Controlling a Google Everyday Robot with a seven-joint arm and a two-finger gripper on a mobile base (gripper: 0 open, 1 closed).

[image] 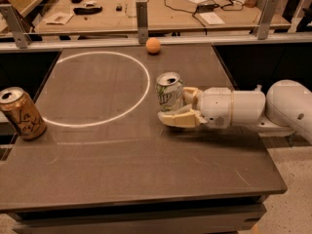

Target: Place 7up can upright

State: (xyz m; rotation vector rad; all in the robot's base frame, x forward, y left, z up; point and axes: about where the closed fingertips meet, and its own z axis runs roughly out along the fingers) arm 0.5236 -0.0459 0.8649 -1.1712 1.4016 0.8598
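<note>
The 7up can point(168, 89) is silver-white with a green logo and stands upright near the middle of the dark table point(122, 165), just right of the white circle point(100, 87) drawn on it. My gripper point(173, 106) comes in from the right and is shut on the can. One cream finger point(178, 119) lies across the can's lower front and hides its base. The other finger is behind the can on its right. I cannot tell whether the can's base touches the table.
A gold-brown can point(21, 113) with dark cursive lettering stands upright at the table's left edge. A small orange ball point(153, 45) lies at the far edge. A rail with metal posts point(142, 14) and a cluttered bench stand behind the table.
</note>
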